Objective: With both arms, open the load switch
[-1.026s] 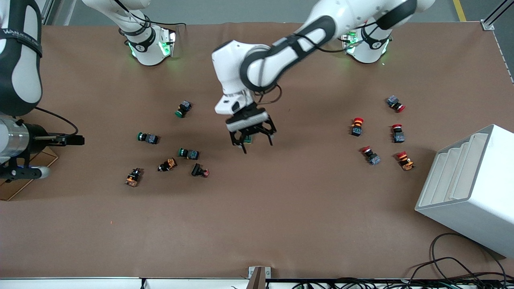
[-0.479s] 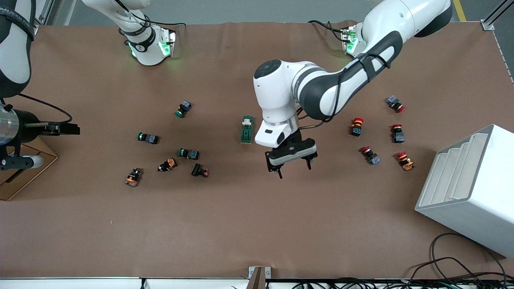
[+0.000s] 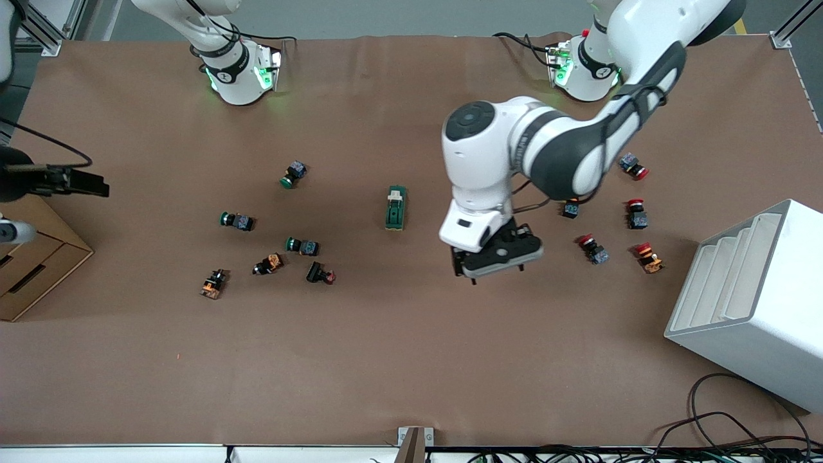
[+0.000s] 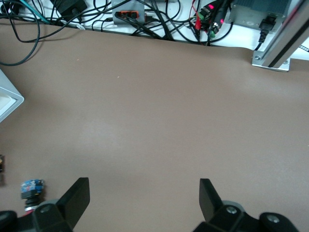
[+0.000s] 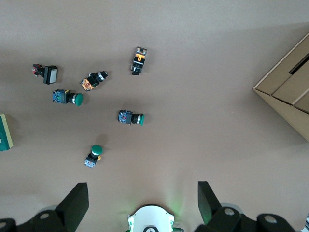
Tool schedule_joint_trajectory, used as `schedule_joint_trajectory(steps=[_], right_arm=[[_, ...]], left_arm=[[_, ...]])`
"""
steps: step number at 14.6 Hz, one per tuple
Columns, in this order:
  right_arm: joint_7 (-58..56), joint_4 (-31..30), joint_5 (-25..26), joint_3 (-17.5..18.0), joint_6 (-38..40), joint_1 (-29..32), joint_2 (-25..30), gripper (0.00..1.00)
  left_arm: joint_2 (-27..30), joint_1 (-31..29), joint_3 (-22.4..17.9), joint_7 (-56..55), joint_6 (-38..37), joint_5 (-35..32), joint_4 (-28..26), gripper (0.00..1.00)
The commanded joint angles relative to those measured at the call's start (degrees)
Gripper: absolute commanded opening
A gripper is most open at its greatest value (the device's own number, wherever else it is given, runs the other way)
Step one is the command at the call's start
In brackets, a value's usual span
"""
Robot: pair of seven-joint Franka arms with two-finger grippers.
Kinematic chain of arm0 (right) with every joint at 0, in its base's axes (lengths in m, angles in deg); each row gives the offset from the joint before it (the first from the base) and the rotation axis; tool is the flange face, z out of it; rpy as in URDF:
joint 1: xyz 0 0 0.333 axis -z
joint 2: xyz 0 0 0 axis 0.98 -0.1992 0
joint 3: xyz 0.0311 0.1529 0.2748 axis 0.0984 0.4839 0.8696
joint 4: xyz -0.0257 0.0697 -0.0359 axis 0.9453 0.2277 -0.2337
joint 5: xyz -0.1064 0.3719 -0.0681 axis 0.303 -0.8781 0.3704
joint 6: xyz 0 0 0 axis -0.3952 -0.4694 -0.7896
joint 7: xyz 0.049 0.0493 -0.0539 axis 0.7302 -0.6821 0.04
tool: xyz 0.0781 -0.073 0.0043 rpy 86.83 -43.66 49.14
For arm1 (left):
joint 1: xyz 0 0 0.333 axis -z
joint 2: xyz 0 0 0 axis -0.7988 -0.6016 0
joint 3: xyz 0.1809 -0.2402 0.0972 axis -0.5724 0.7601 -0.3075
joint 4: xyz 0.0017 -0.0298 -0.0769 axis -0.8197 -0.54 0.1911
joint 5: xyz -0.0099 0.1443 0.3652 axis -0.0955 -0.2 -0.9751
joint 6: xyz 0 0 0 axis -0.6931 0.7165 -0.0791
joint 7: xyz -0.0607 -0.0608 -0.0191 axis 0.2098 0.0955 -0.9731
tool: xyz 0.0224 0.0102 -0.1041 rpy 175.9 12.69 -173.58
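Observation:
The load switch, a dark-green block with a white lever piece, lies alone on the brown table near its middle. It also shows at the edge of the right wrist view. My left gripper hangs over bare table beside the switch, toward the left arm's end. It is open, with only brown paper between its fingers. My right gripper is open and empty, held high over the right arm's end of the table out to the side of its own base.
Green push buttons and orange-black parts lie scattered toward the right arm's end. Red push buttons lie toward the left arm's end, by a white stepped bin. A cardboard box sits at the right arm's table edge.
My left gripper has moved from over the load switch toward the left arm's end, leaving the switch on the table. The right arm has drawn back toward the table's edge.

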Motion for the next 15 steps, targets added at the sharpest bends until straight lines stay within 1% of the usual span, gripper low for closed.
schedule_joint_trajectory(steps=[1,3,5,6,7,10,12,15], right_arm=[[-0.67,-7.63,-1.15,-0.49,-1.63,0.25,6.08,1.0],[-0.67,-8.95,-1.15,-1.2,-1.64,-0.19,7.4,1.0],[-0.67,-10.27,-1.24,-1.2,-1.81,0.07,8.63,1.0],[-0.76,-10.98,-1.15,-1.2,-1.99,0.33,9.25,1.0],[-0.76,-11.68,-1.24,-1.2,-2.16,0.51,10.04,1.0],[-0.76,-13.96,-1.15,-1.2,-3.3,0.69,11.89,1.0],[-0.76,-14.76,-1.15,-1.11,-4.35,0.6,12.68,1.0],[-0.76,-15.11,-1.15,-1.11,-4.71,0.51,13.47,1.0]], left_arm=[[7.8,0.62,-8.12,8.62,1.83,12.75,-1.27,1.0],[12.03,0.54,-12.53,16.18,1.84,22.07,-1.53,1.0],[16.42,1.76,-19.11,22.08,1.75,32.09,-1.71,1.0],[18.62,2.55,-22.36,24.55,1.49,35.88,-1.88,1.0],[20.55,2.56,-23.53,27.01,0.79,37.75,-2.67,1.0],[25.57,0.37,-24.15,33.16,-3.16,40.48,-4.96,1.0],[28.82,-2.0,-24.76,41.58,-6.41,42.24,-6.01,1.0],[34.18,-3.16,-30.11,52.22,-7.48,46.1,-9.35,1.0]])
